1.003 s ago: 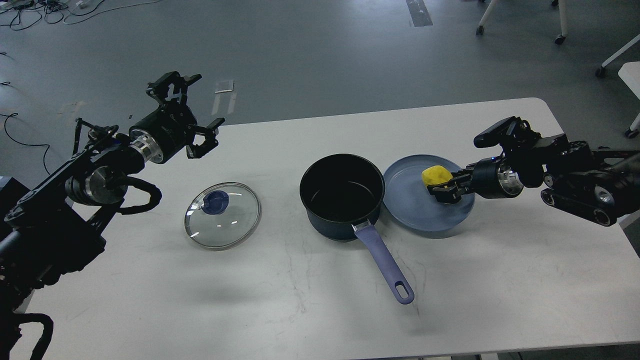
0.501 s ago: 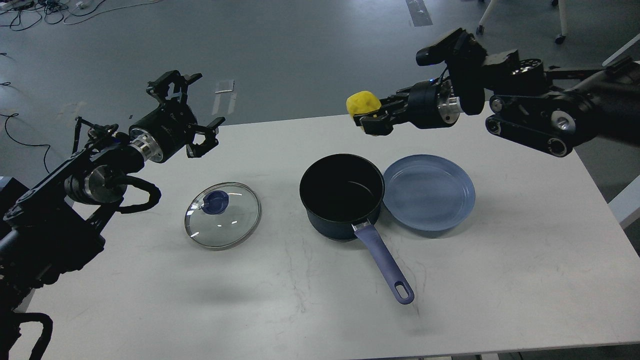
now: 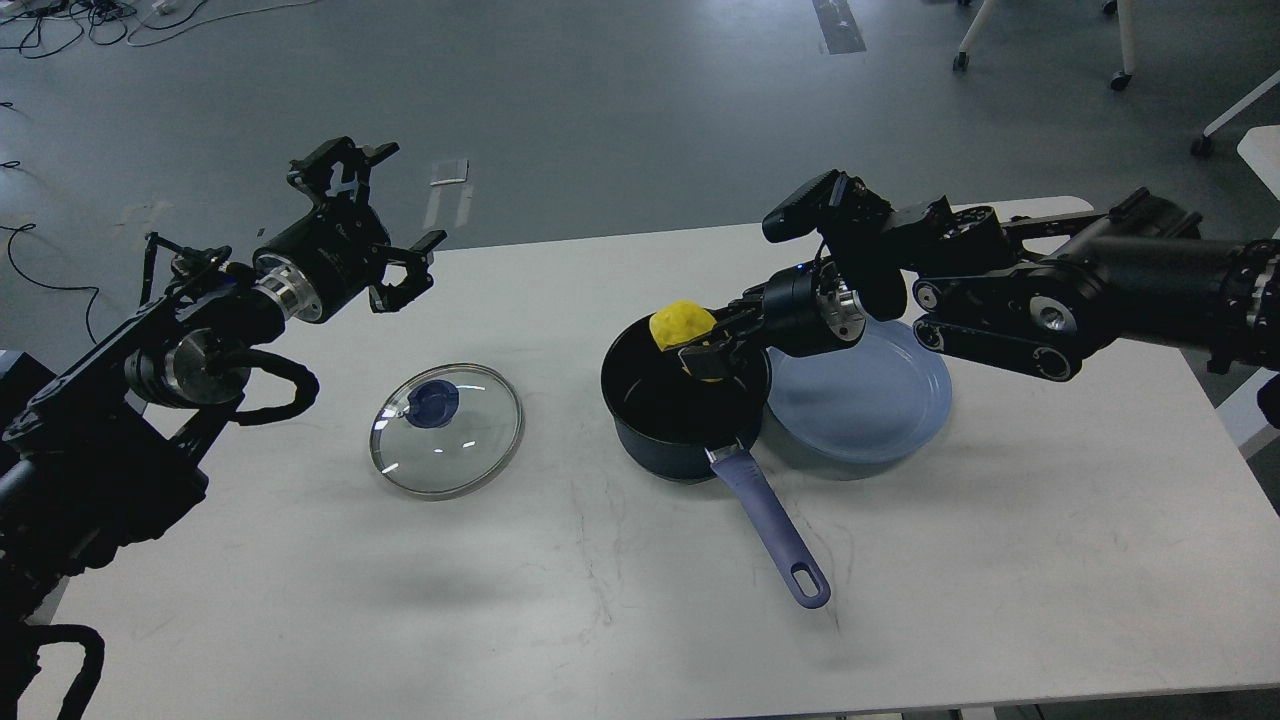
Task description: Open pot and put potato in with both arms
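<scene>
The dark navy pot point(image 3: 670, 440) stands open at the table's middle, its periwinkle handle point(image 3: 770, 530) pointing toward me. My right gripper point(image 3: 705, 352) is shut on the yellow potato point(image 3: 681, 324) and holds it over the pot's mouth, at about rim height. My left gripper point(image 3: 385, 225) is open and empty, raised above the table's far left, behind the glass lid point(image 3: 446, 429).
The glass lid with a blue knob lies flat on the white table point(image 3: 600, 600), left of the pot. A shallow blue plate point(image 3: 870, 410) lies right of the pot, touching it and bare. My right arm reaches across over the plate.
My right gripper lifted the potato off the plate, carried it high and left, then lowered it over the pot's mouth. The left arm has barely moved.
</scene>
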